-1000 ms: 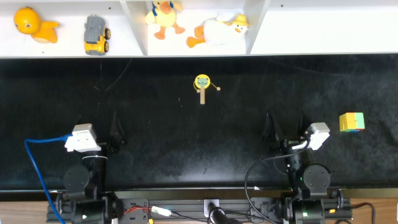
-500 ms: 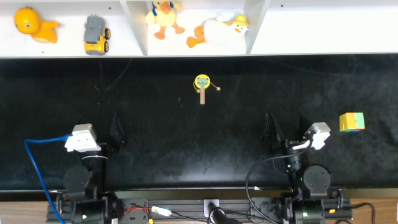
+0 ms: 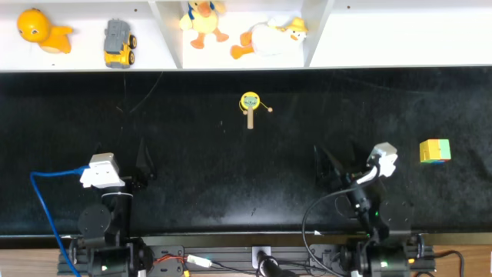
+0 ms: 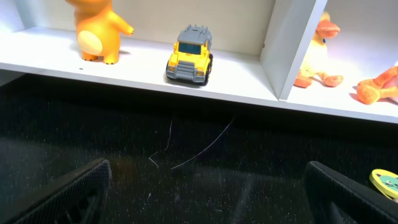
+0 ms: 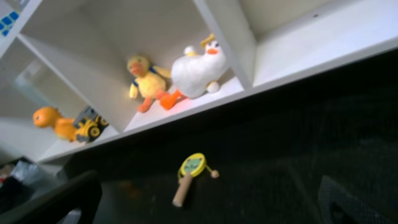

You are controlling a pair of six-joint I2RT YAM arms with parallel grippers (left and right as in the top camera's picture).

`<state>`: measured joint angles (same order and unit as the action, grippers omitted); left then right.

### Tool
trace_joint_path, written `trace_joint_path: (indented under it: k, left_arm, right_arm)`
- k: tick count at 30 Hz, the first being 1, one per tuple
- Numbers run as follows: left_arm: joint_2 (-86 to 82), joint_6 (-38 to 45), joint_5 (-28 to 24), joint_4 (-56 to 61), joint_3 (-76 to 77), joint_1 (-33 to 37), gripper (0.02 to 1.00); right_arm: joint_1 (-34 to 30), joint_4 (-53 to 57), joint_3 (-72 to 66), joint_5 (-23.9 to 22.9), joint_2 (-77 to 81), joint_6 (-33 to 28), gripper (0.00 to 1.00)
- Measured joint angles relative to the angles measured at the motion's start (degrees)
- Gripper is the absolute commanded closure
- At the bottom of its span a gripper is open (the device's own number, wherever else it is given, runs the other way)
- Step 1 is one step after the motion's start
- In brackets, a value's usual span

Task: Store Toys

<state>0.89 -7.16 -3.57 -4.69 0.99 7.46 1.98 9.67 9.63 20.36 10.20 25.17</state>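
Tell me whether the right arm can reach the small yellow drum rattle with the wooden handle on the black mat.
Probably yes: the yellow drum rattle lies alone on the mat, with nothing between it and the right end effector, which is open and faces it.

readable text: none | blue marks (image 5: 7,20) on white shelf unit (image 5: 228,38), top corner: too blurred to read | rattle drum (image 3: 250,101) face, mid black counter (image 3: 192,154): printed picture, no legible letters | numbers, signs: none

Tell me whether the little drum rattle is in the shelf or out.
Out: the drum rattle lies on the black mat, in front of the white shelf.
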Motion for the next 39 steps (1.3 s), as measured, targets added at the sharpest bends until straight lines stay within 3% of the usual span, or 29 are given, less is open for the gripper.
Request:
trace_joint_path:
  k: [8,13,19,27,39]
  left_arm:
    - [0.0,0.0,0.0,0.0,0.0,0.0,0.020]
    - [0.0,0.0,0.0,0.0,0.0,0.0,0.023]
    - [0.0,0.0,0.0,0.0,0.0,0.0,0.020]
    - [0.0,0.0,0.0,0.0,0.0,0.0,0.020]
    - [0.0,0.0,0.0,0.0,0.0,0.0,0.020]
  right_arm:
    - [0.4,5.4,19.3,7.9,24.0,-9.7,0.003]
    - [5.2,13.2,30.9,8.4,38.6,-16.5,0.003]
    - [14.6,18.9,42.4,2.4,52.4,-19.6,0.003]
    - [27.6,24.5,52.8,-8.5,69.1,-19.1,0.001]
    - [30.6,30.6,59.0,-18.3,87.0,-10.3,0.045]
